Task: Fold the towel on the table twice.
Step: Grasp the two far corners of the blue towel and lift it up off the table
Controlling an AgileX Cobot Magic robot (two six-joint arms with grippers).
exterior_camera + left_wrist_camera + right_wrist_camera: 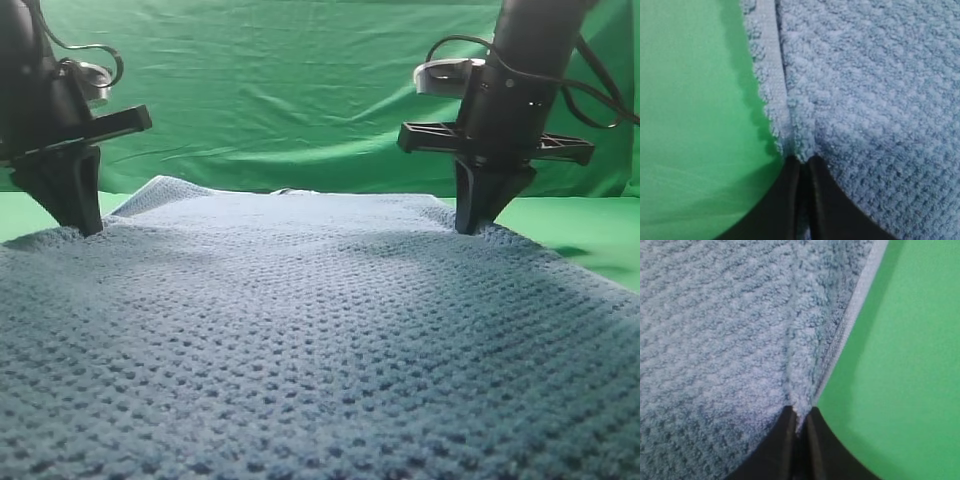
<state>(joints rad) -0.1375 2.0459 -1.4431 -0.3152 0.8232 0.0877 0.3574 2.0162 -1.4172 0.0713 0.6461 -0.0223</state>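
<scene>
The blue-grey waffle-weave towel (320,330) lies spread over the green table (590,235) and fills most of the exterior view. My left gripper (82,228) is down on the towel's left edge, and in the left wrist view its black fingers (785,200) are shut on the pale edging of the towel (865,100). My right gripper (470,228) presses on the right edge; its fingers (782,445) are shut, pinching a raised ridge of the towel (730,325) beside the hem.
A wrinkled green backdrop cloth (300,90) hangs behind the table. Bare green table shows left of the towel (690,125) and right of it (910,365). Cables loop from both arms.
</scene>
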